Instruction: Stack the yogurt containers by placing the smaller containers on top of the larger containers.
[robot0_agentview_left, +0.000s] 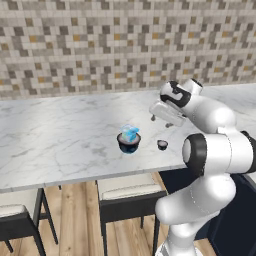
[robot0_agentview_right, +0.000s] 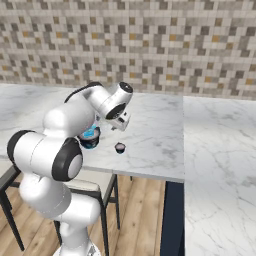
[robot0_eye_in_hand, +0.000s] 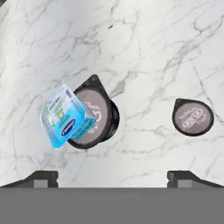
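Marble, white with grey veins, forms the countertop (robot0_agentview_left: 60, 135) on which all three yogurt containers sit, in front of a mosaic-tiled wall (robot0_agentview_left: 100, 45). The small light-blue boxy container (robot0_eye_in_hand: 65, 116) with white and blue markings already rests on the wide dark round tub (robot0_eye_in_hand: 94, 114) with its pale grey-pink lid, but it sits off-centre, overhanging the tub's left edge in the hand view, and looks tilted rather than flat, so that stack seems only loosely settled. To the right of it in the hand view, apart from the tub, the tiny dark round cup (robot0_eye_in_hand: 192, 117) with a pale printed top stands alone on the bare marble, unstacked. The two-finger gripper (robot0_agentview_left: 162, 120) hangs above the counter, looking straight down, its fingers spread wide apart and holding nothing. By my reading the cup is the remaining piece to lift, and the crooked blue box leaves little level surface for it.
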